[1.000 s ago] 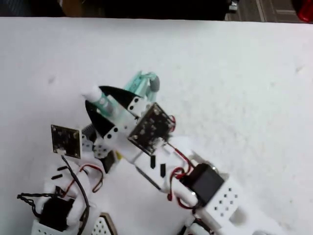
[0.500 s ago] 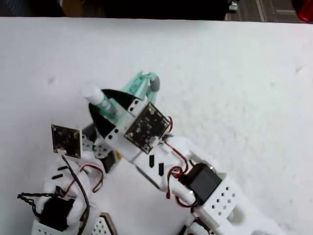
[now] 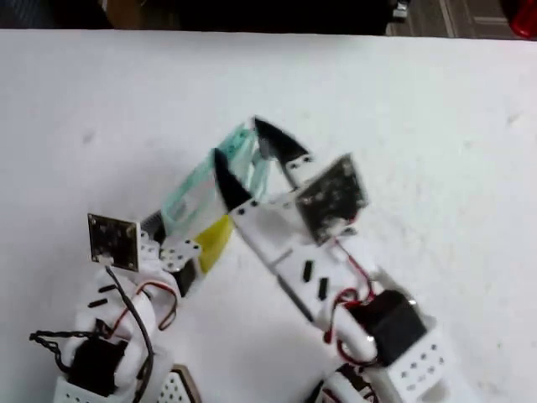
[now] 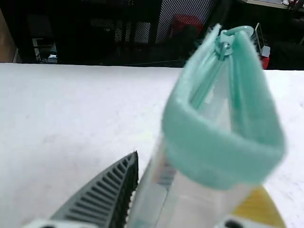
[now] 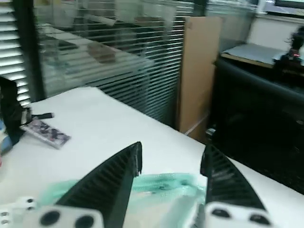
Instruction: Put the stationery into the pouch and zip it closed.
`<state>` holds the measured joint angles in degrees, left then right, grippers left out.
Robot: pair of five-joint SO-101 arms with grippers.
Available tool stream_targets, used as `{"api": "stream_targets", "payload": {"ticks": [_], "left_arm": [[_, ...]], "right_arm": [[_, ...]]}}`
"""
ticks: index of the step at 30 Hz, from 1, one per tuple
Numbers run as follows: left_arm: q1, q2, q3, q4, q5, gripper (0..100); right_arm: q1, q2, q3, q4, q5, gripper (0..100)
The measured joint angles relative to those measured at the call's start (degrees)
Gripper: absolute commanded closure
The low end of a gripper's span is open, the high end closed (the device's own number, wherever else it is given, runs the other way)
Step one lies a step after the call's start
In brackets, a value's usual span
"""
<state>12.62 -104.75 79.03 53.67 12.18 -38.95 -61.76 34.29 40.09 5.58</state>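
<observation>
A clear pouch [image 3: 201, 201] with a teal zipper rim lies slanted on the white table, and my left gripper [image 3: 186, 248] is shut on its near end. In the left wrist view the pouch [image 4: 223, 142] rises with its teal mouth gaping, beside a grey finger [image 4: 107, 192]. A yellow patch [image 3: 214, 237] shows at the pouch's lower part. My right gripper [image 3: 237, 138] is open, its black fingers on either side of the pouch's far zipper end. From the right wrist the teal zipper [image 5: 161, 183] lies just below that open right gripper [image 5: 172, 148].
The left arm's body [image 3: 109, 336] and the right arm's body [image 3: 369, 327] crowd the near edge of the table. A small printed card [image 5: 45, 129] lies farther off on the table. The white table [image 3: 419, 126] is bare at the far side and to the right.
The right gripper, which had a white and teal stick between its fingers above the pouch, has swung right to the pouch's far end and now stands open without it. The left arm has not moved.
</observation>
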Motion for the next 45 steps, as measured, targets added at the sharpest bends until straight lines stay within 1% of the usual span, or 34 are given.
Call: {"api": "stream_targets", "payload": {"ticks": [4, 8, 10, 13, 17, 20, 25, 28, 32, 35, 38, 41, 45], "left_arm": [[-0.4, 0.0, 0.0, 0.0, 0.0, 71], [-5.4, 0.2, 0.0, -1.0, 0.7, 71], [-8.3, 0.2, 0.0, -1.6, 3.0, 71], [-11.3, 0.2, 0.0, -1.8, 5.5, 71], [-12.0, 0.3, 0.0, -1.8, 6.2, 71], [-12.0, 0.3, 0.0, -1.8, 6.4, 71], [-12.4, 0.3, 0.0, -1.8, 6.4, 71], [-12.5, 0.3, 0.0, -1.8, 6.4, 71], [-12.5, 0.3, 0.0, -1.8, 6.4, 71], [-12.5, 0.3, 0.0, -1.8, 6.4, 71], [-12.5, 0.3, 0.0, -1.8, 6.4, 71], [-12.5, 0.3, 0.0, -1.8, 6.4, 71], [-12.5, 0.3, 0.0, -1.8, 6.4, 71]], "right_arm": [[8.4, 2.8, -0.7, 6.5, 0.0, 81.5], [16.7, 12.5, -0.9, 16.6, 0.0, 81.4], [18.4, 18.8, -0.9, 20.0, 0.4, 81.4], [18.0, 29.0, -0.9, 21.2, 4.1, 81.4], [14.0, 41.1, -0.9, 19.2, 9.0, 81.4], [11.4, 49.0, -0.9, 15.8, 10.4, 81.4], [9.8, 58.1, -0.9, 11.2, 10.9, 81.5], [9.9, 61.3, -0.9, 8.4, 10.9, 82.7], [9.9, 64.5, -0.9, 5.2, 10.9, 92.6], [9.9, 67.1, -1.1, 3.2, 11.0, 98.0], [10.0, 67.7, -2.0, 2.8, 11.1, 98.1], [10.1, 67.7, -2.1, 2.8, 13.5, 98.1], [12.5, 67.7, -3.4, 6.3, 14.8, 98.1]]}}
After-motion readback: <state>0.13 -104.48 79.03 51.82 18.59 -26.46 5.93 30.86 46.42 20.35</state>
